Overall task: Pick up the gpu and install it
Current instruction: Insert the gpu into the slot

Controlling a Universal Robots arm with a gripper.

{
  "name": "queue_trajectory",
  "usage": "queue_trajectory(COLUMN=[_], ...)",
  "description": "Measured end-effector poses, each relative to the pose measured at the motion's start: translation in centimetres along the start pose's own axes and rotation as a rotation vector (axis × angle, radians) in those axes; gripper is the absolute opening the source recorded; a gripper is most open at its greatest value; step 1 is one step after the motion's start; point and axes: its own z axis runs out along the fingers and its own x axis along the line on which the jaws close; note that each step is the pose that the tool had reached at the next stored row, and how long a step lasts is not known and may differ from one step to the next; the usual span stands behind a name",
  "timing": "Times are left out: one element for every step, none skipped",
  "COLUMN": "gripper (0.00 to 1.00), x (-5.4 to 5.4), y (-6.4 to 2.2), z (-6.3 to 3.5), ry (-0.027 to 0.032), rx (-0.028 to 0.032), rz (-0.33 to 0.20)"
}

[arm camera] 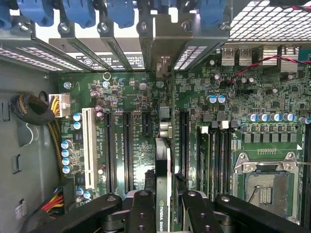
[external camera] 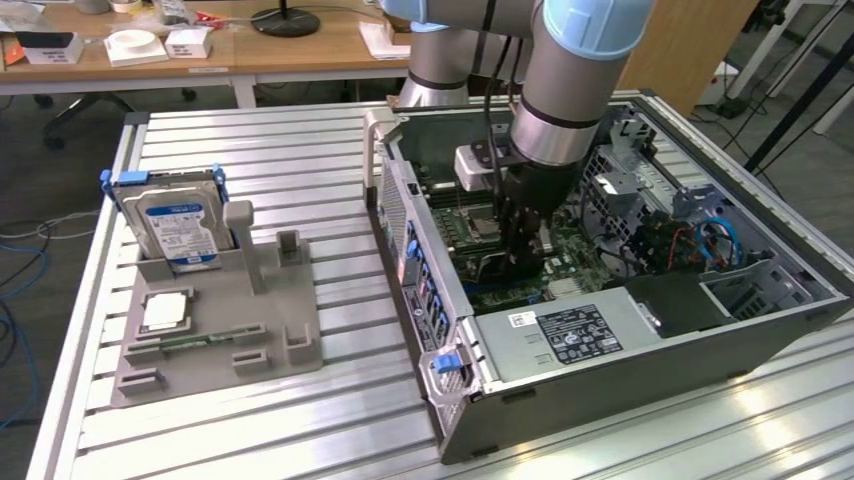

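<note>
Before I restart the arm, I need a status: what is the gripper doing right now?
Gripper: open around the graphics card, which stands in its slot on the motherboard inside the computer case.

There is one computer case (external camera: 601, 330), one hard drive (external camera: 178, 222) and one grey holder (external camera: 214, 340). One gpu (arm camera: 164, 160) stands between two fingers (arm camera: 142, 211).
</note>
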Motion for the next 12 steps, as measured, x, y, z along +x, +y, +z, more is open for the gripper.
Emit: queue_trajectory(gripper=[0.27, 0.33, 0.33, 0.33, 0.39, 0.39, 0.39, 0.39, 0.39, 0.39, 0.39, 0.39], x=[0.0, 0.0, 0.0, 0.0, 0.0, 0.0, 0.0, 0.0, 0.0, 0.0, 0.0, 0.0], y=[0.04, 0.02, -0.01, -0.03, -0.03, -0.03, -0.03, -0.03, -0.03, -0.03, -0.03, -0.04], z=[0.06, 0.04, 0.0, -0.01, -0.01, -0.01, -0.02, -0.12, -0.36, -0.65, -1.03, -1.48], ry=[-0.0014, -0.0004, 0.0005, 0.0008, 0.0009, 0.0009, 0.0009, 0.0014, 0.0012, 0.001, 0.0011, 0.0009], rx=[0.0007, 0.0017, 0.0013, 0.0012, 0.0011, 0.0011, 0.0011, 0.001, 0.001, 0.0011, 0.0011, 0.0012], rz=[0.001, 0.001, 0.0, 0.0, 0.0, 0.0, 0.0, 0.001, 0.002, 0.003, 0.003, 0.004])
